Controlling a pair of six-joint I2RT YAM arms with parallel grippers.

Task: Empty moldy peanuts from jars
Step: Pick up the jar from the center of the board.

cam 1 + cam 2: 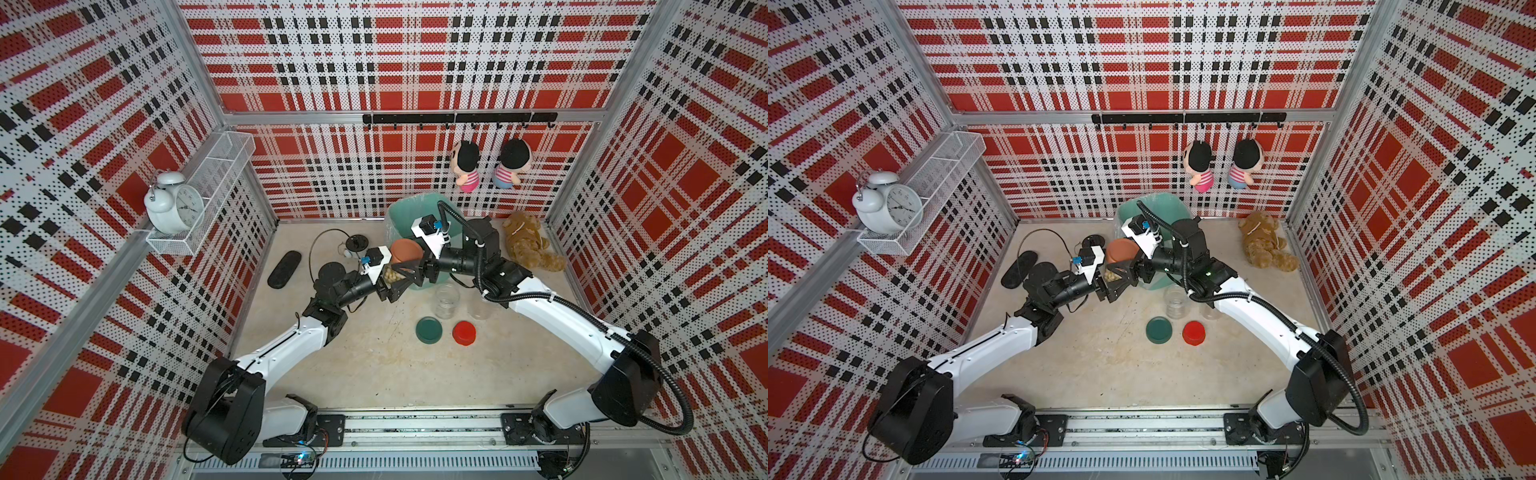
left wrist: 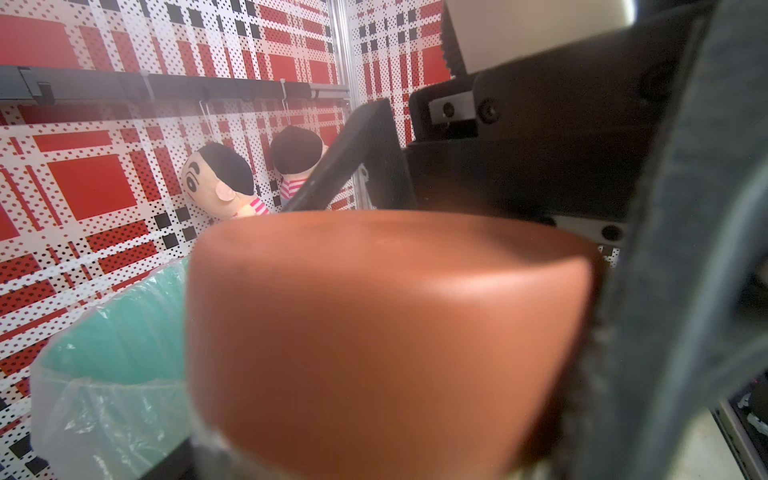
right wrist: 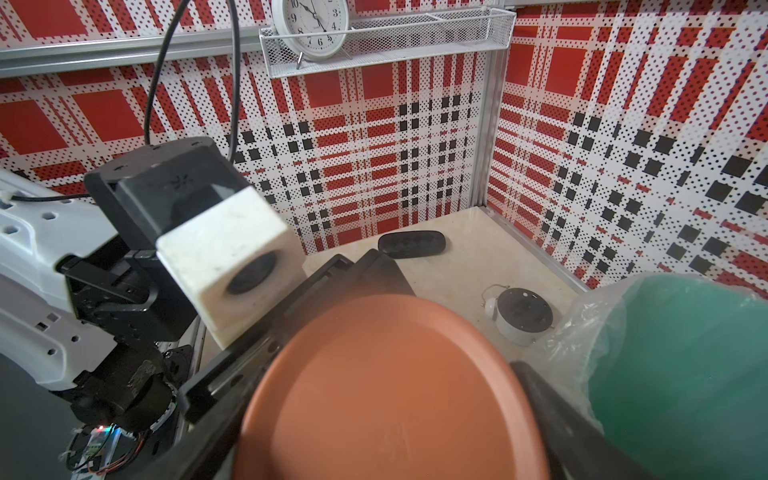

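A clear jar of moldy peanuts (image 1: 391, 276) with a terracotta lid (image 1: 405, 250) is held off the table beside the teal bin (image 1: 397, 216), lid tilted toward the bin. My left gripper (image 1: 392, 283) is shut on the jar's body. My right gripper (image 1: 409, 266) is shut on the terracotta lid (image 3: 395, 395), one finger on each side. That lid (image 2: 374, 332) fills the left wrist view and hides the left jaws. Two empty jars (image 1: 446, 301) (image 1: 480, 308) stand open on the table, with a green lid (image 1: 429, 330) and a red lid (image 1: 464, 332) in front of them.
The lined bin (image 3: 685, 353) stands at the back wall. A teddy bear (image 1: 530, 245) lies at the back right. A black oval object (image 1: 284, 269) and a small round device (image 1: 356, 243) with a cable lie at the back left. Two dolls (image 1: 465, 166) hang on hooks.
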